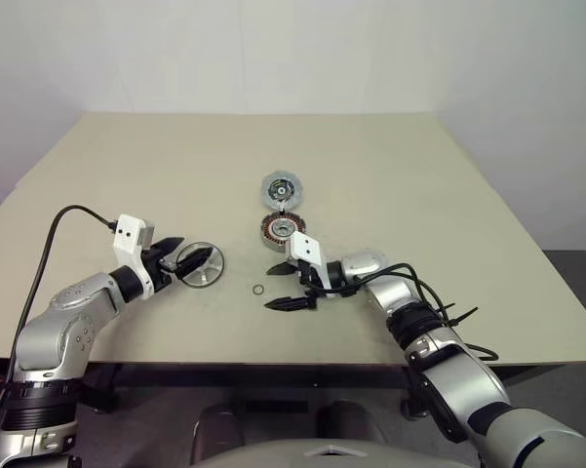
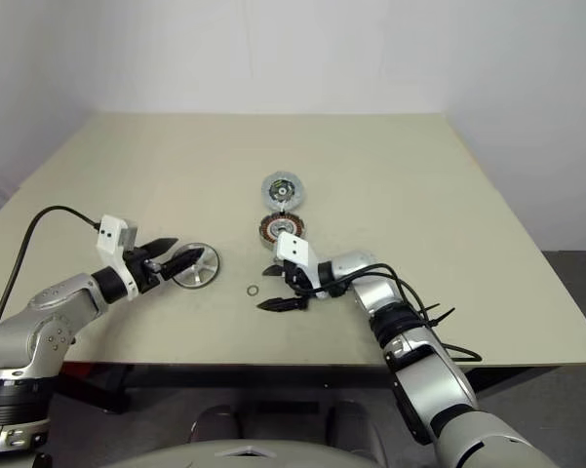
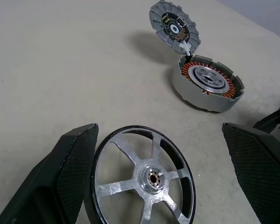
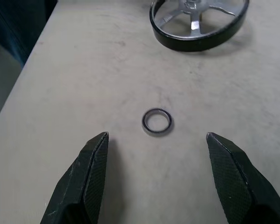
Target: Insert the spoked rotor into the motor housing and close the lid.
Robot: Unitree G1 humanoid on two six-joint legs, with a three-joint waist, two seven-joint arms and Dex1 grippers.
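Looking down from the head camera, the beige table (image 1: 390,175) carries the motor housing (image 1: 280,230) near its middle, its hinged lid (image 1: 281,188) swung open toward the far edge. The spoked rotor (image 1: 199,265) lies flat nearer the front edge, left of the housing. The left gripper (image 1: 182,255) is at the rotor with its jaws spread, grasping nothing. The right gripper (image 1: 285,286) is down at the table top near the front edge with jaws apart and empty; a small thin ring (image 1: 258,291) lies on the table just beside its fingertips.

In the left wrist view, the rotor (image 3: 143,177) rests between the two black fingers (image 3: 67,172); one finger is close against its rim, the other well apart. Beyond it the housing (image 3: 207,83) shows copper-red windings, with the lid (image 3: 174,29) standing up behind.

In the right wrist view, the thin ring (image 4: 157,122) lies on the table beyond the gap between the released fingers (image 4: 91,172), untouched, with the rotor (image 4: 199,22) beyond.
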